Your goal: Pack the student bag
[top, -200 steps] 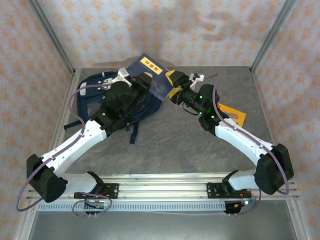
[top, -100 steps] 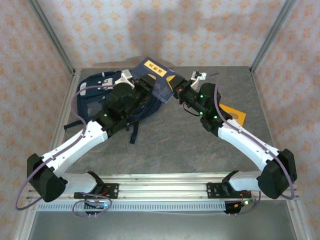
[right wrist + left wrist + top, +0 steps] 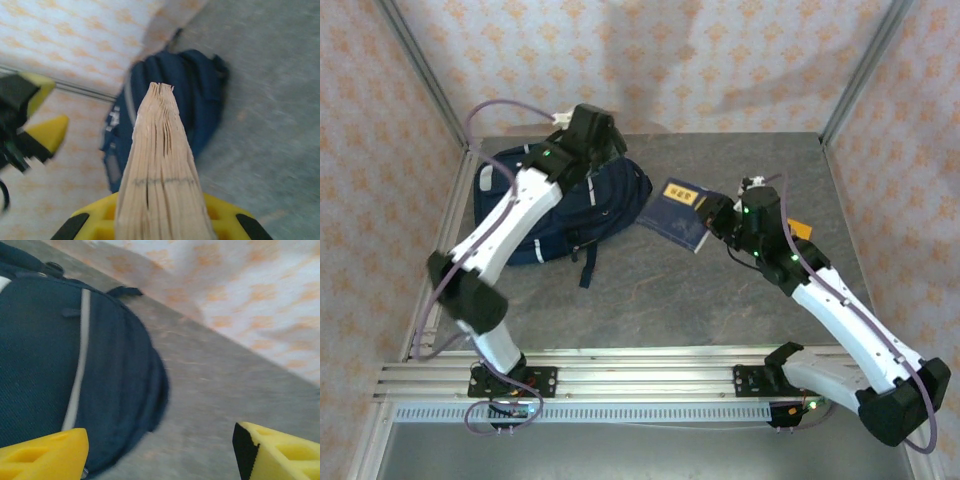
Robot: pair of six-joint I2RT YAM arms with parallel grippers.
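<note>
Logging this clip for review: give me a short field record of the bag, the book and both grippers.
bag: navy student bag lying on the table, far left
book: blue book right of the bag, not yet inside
left: left gripper open, empty, at the bag's edge
right: right gripper shut on the book
other: orange flat item behind the right arm

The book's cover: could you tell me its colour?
Navy book with a yellow label, best from top external.
</note>
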